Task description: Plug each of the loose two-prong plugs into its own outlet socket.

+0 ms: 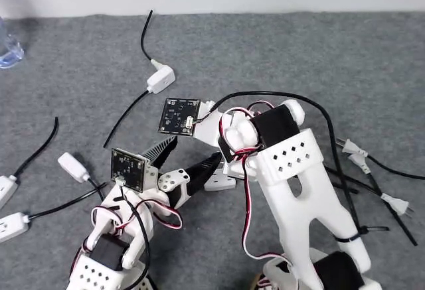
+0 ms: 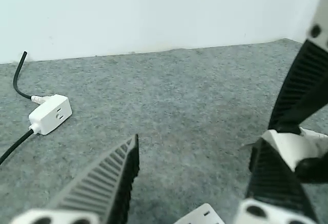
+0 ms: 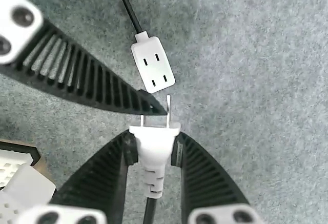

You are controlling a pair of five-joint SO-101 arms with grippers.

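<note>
My right gripper (image 3: 154, 143) is shut on a white two-prong plug (image 3: 152, 160). The plug's prongs point at a white outlet socket (image 3: 152, 67) on a black cord, a short gap away. My left gripper (image 2: 197, 149) is open and holds nothing. One of its black fingers (image 3: 77, 75) crosses just beside the prongs. From the left wrist view the held plug (image 2: 287, 147) shows between the right arm's fingers (image 2: 302, 85). In the high view both grippers meet mid-table over that socket (image 1: 219, 181). Another white socket (image 1: 161, 77) lies farther back.
Three loose plugs (image 1: 362, 164) on black cords lie at the right on the grey carpet (image 1: 299, 58). Several white sockets (image 1: 73, 166) sit at the left edge. A clear bottle (image 1: 10, 51) stands far left. Cords trail across the left half.
</note>
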